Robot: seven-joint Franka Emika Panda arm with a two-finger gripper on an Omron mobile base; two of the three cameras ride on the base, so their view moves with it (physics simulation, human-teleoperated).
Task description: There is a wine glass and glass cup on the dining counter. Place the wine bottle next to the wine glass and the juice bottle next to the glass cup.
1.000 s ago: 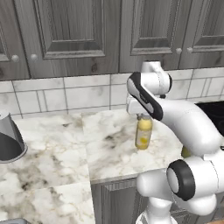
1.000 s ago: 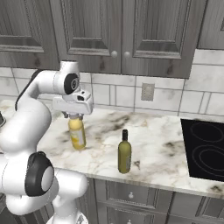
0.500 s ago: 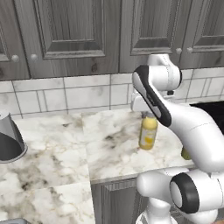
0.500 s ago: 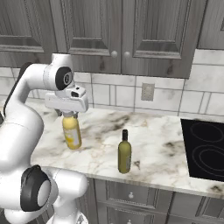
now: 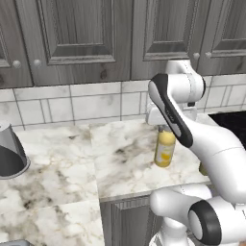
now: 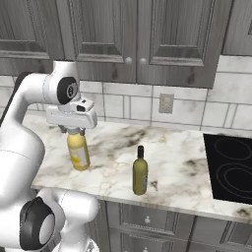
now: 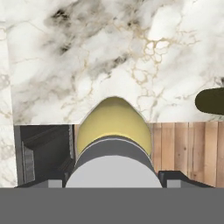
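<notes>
The juice bottle, short, yellow, grey-capped, has swung out toward the counter edge, cap clamped in the gripper: carrying has begun.

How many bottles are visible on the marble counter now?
2. The juice bottle hangs in the gripper, near the counter's front edge; the wine bottle stands to its right. Others may be hidden.
</notes>
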